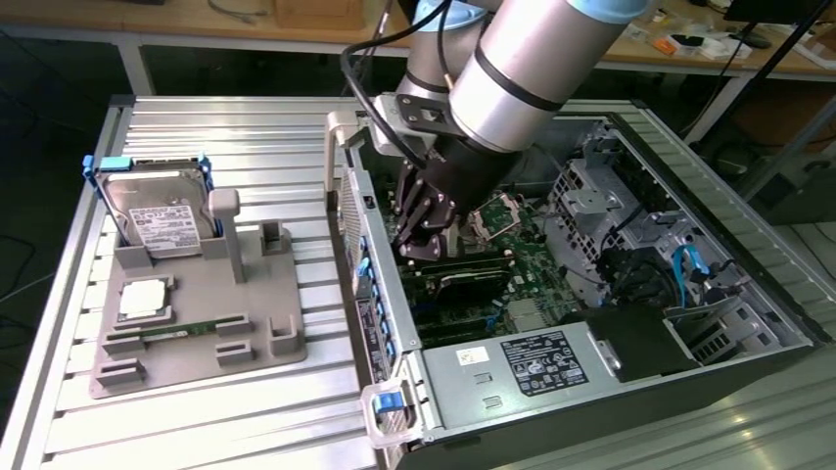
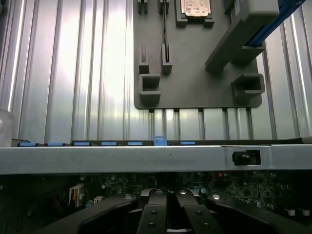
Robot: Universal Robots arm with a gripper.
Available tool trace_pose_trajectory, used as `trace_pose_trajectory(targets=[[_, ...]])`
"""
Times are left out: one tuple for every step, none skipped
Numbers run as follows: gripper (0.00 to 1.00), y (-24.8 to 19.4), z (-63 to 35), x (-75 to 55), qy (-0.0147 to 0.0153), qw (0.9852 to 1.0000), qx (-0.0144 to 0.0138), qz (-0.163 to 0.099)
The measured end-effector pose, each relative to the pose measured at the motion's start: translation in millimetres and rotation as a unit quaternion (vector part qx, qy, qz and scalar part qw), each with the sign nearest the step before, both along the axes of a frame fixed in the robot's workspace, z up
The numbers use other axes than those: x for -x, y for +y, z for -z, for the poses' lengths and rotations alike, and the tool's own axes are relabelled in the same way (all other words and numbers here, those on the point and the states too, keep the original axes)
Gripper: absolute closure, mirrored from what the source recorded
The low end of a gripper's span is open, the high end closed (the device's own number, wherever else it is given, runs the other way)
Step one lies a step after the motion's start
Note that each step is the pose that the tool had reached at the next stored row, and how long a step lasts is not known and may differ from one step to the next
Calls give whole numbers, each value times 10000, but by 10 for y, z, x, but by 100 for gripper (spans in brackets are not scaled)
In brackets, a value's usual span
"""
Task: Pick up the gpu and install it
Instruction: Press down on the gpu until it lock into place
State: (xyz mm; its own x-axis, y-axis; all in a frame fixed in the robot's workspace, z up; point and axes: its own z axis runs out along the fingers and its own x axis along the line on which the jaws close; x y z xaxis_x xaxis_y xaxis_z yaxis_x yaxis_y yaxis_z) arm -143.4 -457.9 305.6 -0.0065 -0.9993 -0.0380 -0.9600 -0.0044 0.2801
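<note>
tray (image 1: pixel 281 357): grey parts holder, lower left of the exterior frame, on the ribbed metal table (image 1: pixel 235 127)
hard drive (image 1: pixel 155 217): upright in its blue-tabbed frame at the tray's upper-left corner; not the task part
cpu (image 1: pixel 144 299): flat in its pocket just below the drive
memory stick (image 1: pixel 176 331): narrow green strip lying on the tray's lower part
pc case (image 1: pixel 731 245): open, lying on its side, centre to right of frame; motherboard (image 1: pixel 523 269) exposed, power supply (image 1: pixel 523 364) at lower centre
gripper (image 1: pixel 429 238): down inside the case, centre of frame, fingers drawn fully together; wrist view has them (image 2: pixel 168 214) meeting over the board just behind the case wall (image 2: pixel 146 158)
gpu (image 1: pixel 460 262): dark flat card right under the fingertips, low on the board; the fingers aren't pinching it; can't tell if they are pressing on it
step: install phase, my read – pickup done, card at the slot area
next move calls for: straight, even downward pressure so the card edge stays aligned with the slot; whether it's fully seated can't be told
</note>
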Motion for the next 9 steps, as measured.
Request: trace_pose_trajectory(targets=[[89, 0, 0, -3, 36, 10000, -1, 0], [89, 0, 0, -3, 37, 10000, -1, 1], [89, 0, 0, -3, 37, 10000, -1, 1], [89, 0, 0, -3, 38, 10000, -1, 1], [89, 0, 1, -3, 37, 10000, -2, 1], [89, 0, 2, -3, 37, 10000, -2, 0], [89, 0, 6, -2, 37, 10000, -3, 0], [89, 0, 9, -1, 37, 10000, -6, 0], [89, 0, 13, -1, 37, 10000, -11, 0]])
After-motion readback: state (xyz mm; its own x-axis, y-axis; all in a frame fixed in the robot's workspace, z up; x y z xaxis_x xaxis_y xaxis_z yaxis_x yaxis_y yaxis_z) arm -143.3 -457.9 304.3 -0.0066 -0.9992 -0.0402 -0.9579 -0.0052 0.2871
